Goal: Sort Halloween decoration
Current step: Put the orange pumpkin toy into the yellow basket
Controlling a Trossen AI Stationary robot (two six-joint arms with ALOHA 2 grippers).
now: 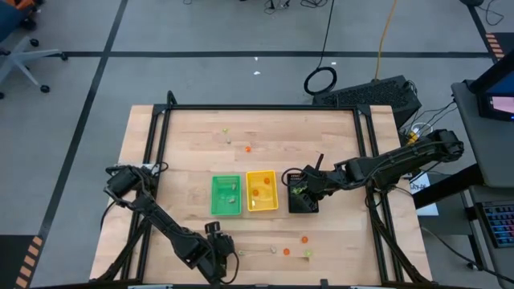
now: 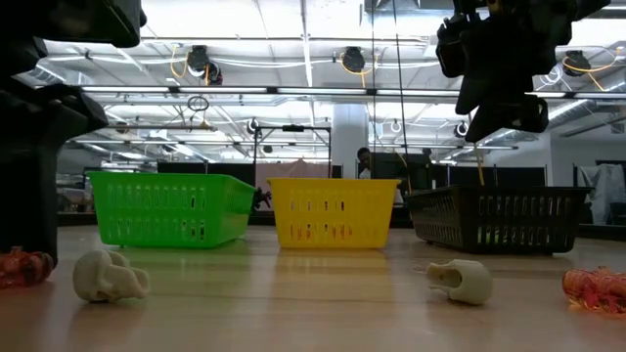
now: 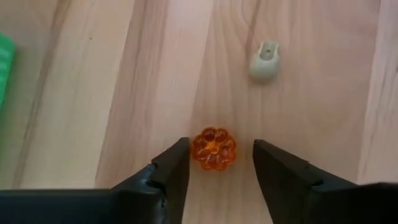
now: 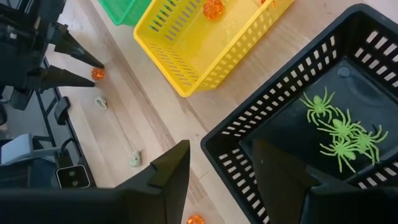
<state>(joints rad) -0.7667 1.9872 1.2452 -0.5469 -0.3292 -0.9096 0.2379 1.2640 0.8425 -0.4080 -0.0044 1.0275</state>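
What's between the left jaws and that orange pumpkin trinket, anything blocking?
Nothing visible. The orange pumpkin trinket lies on bare wood between the left gripper's open jaws, apart from both. The pale skull trinket lies farther ahead, clear of the jaws.

In the high view the trinkets near the table's front edge (image 1: 285, 251) are too small to identify. The green tray (image 3: 5, 68) is cut off by the left wrist picture's edge. In the low view the orange trinkets (image 2: 22, 266) are blurred, one cropped at each side.
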